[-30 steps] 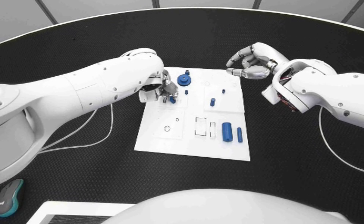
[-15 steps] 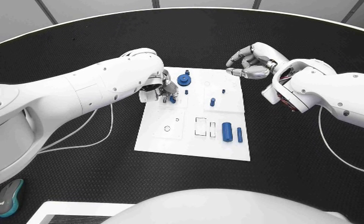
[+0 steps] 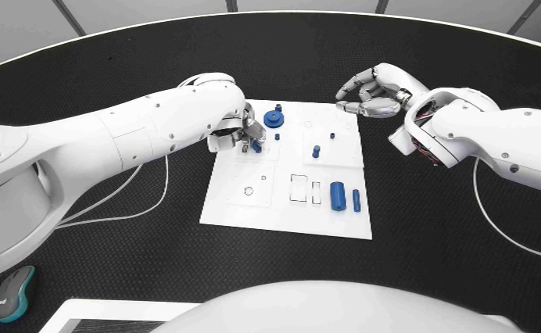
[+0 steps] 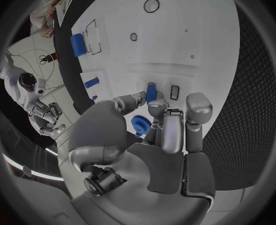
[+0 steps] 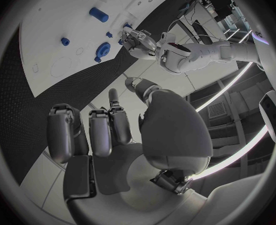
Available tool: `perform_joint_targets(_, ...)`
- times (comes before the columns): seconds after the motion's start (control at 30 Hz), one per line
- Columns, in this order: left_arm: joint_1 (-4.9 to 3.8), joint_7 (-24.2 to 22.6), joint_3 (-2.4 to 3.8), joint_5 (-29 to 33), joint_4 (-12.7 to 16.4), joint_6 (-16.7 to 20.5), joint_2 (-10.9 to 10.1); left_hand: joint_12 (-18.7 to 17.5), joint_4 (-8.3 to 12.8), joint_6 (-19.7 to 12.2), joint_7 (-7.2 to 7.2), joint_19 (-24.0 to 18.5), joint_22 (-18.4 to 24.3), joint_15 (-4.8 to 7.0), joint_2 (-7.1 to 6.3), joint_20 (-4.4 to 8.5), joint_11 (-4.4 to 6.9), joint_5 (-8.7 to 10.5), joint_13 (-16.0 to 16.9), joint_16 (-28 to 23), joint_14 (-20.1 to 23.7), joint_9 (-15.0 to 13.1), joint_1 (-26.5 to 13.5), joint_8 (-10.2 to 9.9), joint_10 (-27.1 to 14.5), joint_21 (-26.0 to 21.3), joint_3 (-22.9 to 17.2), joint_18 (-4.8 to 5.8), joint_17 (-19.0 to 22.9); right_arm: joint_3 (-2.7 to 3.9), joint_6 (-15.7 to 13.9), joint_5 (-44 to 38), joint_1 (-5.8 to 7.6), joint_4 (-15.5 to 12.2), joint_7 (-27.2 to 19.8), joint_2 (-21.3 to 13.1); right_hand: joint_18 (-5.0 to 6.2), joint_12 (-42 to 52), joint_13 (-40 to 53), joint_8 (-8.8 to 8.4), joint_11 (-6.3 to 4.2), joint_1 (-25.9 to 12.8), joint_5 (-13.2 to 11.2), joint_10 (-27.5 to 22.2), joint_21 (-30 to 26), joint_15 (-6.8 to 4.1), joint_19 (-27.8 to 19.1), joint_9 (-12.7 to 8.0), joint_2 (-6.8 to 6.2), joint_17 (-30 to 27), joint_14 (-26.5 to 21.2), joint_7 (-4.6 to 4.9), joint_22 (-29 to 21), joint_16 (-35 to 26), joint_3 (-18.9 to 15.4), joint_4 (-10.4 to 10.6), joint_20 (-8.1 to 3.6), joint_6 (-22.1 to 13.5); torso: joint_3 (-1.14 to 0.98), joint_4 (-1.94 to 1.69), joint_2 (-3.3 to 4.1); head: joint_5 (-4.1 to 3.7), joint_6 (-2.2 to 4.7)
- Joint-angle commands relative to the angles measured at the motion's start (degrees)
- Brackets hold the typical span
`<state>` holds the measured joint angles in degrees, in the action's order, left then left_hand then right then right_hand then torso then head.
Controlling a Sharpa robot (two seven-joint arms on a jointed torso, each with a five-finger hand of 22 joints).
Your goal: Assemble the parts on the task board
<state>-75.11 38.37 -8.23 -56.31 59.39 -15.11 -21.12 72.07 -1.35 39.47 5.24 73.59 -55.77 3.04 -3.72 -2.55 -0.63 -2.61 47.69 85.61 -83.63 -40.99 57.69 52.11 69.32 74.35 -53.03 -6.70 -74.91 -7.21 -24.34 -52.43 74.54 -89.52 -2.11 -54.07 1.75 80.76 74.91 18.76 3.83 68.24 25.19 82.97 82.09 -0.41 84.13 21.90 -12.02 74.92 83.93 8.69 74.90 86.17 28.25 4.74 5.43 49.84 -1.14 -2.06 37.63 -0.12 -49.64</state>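
Observation:
The white task board (image 3: 248, 208) lies mid-table. My left hand (image 3: 237, 133) hovers over its far left corner and pinches a small blue peg (image 3: 256, 146) between thumb and finger, just above the board; the left wrist view shows that peg (image 4: 151, 92) at the fingertips beside a small rectangular slot (image 4: 174, 92). A blue gear (image 3: 274, 119) stands beside the hand. A short peg (image 3: 316, 151) stands mid-board. A thick blue cylinder (image 3: 337, 195) and a thin one (image 3: 356, 200) lie near the right edge. My right hand (image 3: 377, 92) hangs past the far right corner, fingers loosely bent, holding nothing.
A white cable (image 3: 147, 200) loops on the black table left of the board. A teal object (image 3: 12, 292) and a white frame (image 3: 102, 313) sit at the near left. Outlined recesses (image 3: 299, 187) mark the board's near half.
My left arm has shifted very slightly over the board's corner, with the blue peg still pinched. The right hand has not moved.

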Motion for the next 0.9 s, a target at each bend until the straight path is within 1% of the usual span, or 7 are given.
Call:
perform_joint_targets(0.03, 0.0, -0.1, 0.0, -0.7, 0.1, -0.3, 0.0, 0.3, 0.7, 0.0, -0.39, 0.1, 0.0, 0.08, 1.96, -0.13, 0.2, -0.18, 0.1, 0.3, -4.2, -0.1, 1.8, 0.3, 0.3, 0.4, -1.2, 0.01, -7.9, 0.0, 0.0, 0.0, -0.01, 0.0, 0.0, 0.0, 0.61, 0.1, 7.0, 0.27, -0.35, 0.0, 0.4, 0.1, -0.4, -0.46, 1.7, -0.1, -0.08, 7.8, 4.3, -0.19, 7.1, -0.4, 0.4, 0.0, -0.44, -0.4, -0.03, 0.05, 0.01, 0.0, 0.06)
perform_joint_targets(0.13, 0.01, -0.2, 0.0, -0.7, 0.2, -0.9, 0.1, 0.3, 0.7, 0.0, -0.39, 0.1, 0.0, 0.08, 1.96, -0.13, 0.2, -0.18, 0.1, 0.3, -4.2, -0.1, 1.8, 0.3, 0.3, 0.4, -1.2, 0.01, -7.9, 0.0, 0.1, 0.0, -0.03, 0.0, 0.0, 0.0, 0.61, 0.1, 7.0, 0.27, -0.35, 0.0, 0.4, 0.1, -0.4, -0.46, 1.7, -0.1, -0.08, 7.8, 4.3, -0.19, 7.1, -0.4, 0.4, 0.0, -0.44, -0.4, -0.02, 0.03, 0.0, 0.0, 0.01)
perform_joint_targets(0.3, 0.01, -0.2, 0.0, -0.4, 0.2, -1.6, 0.1, 0.3, 0.7, 0.0, -0.4, 0.2, -0.1, 0.09, 1.94, -0.12, 0.21, -0.18, 0.0, 0.4, -4.2, -0.1, 1.8, 0.3, 0.3, 0.4, -1.2, 0.03, -8.0, 0.0, 0.1, 0.0, -0.06, 0.1, 0.0, 0.1, 0.61, 0.1, 7.0, 0.27, -0.35, 0.0, 0.4, 0.1, -0.4, -0.46, 1.7, -0.1, -0.08, 7.8, 4.3, -0.19, 7.1, -0.4, 0.4, 0.0, -0.44, -0.4, -0.05, 0.03, -0.04, -0.01, -0.02)
perform_joint_targets(0.37, 0.02, -0.2, 0.0, -0.4, 0.2, -1.6, 0.1, 0.3, 0.7, 0.0, -0.4, 0.2, -0.1, 0.09, 1.94, -0.12, 0.21, -0.18, 0.0, 0.4, -4.2, -0.1, 1.8, 0.3, 0.3, 0.4, -1.2, 0.03, -8.0, 0.0, 0.1, 0.0, -0.07, 0.1, 0.0, 0.1, 0.61, 0.1, 7.0, 0.27, -0.35, 0.0, 0.4, 0.1, -0.4, -0.46, 1.7, -0.1, -0.08, 7.8, 4.3, -0.19, 7.1, -0.4, 0.4, 0.0, -0.44, -0.4, -0.03, 0.02, -0.02, -0.05, -0.01)
perform_joint_targets(0.77, 0.02, 0.0, -0.01, 1.1, 0.2, 0.5, -0.1, 0.3, 0.8, -0.1, -0.43, 0.2, -0.2, 0.12, 1.79, -0.09, 0.24, -0.19, 0.1, 0.5, -4.3, -0.2, 1.7, 0.4, 0.3, 0.4, -1.2, 0.03, -8.2, 0.0, 0.1, 0.0, -0.13, 0.2, 0.0, 0.1, 0.61, 0.1, 7.0, 0.27, -0.35, 0.0, 0.4, 0.1, -0.4, -0.46, 1.7, -0.1, -0.08, 7.8, 4.3, -0.19, 7.1, -0.4, 0.4, 0.0, -0.44, -0.4, -0.03, -0.04, -0.02, -0.12, 0.1)
perform_joint_targets(0.9, 0.02, 0.1, -0.01, 1.5, 0.2, 0.7, -0.1, 0.3, 0.8, -0.2, -0.46, 0.3, -0.2, 0.16, 1.19, -0.01, 0.27, -0.19, 0.1, 0.5, -4.3, 0.0, 1.6, 0.2, 0.4, 0.5, -1.0, 0.03, -8.2, 0.0, 0.1, 0.0, -0.15, 0.2, 0.0, 0.1, 0.62, 0.0, 6.9, 0.33, -0.34, 0.0, 0.6, 0.0, -0.4, -0.46, 1.6, -0.1, -0.09, 7.7, 4.2, -0.19, 7.1, -0.4, 0.5, 0.0, -0.45, -0.4, -0.02, 0.0, -0.04, -0.05, 0.06)
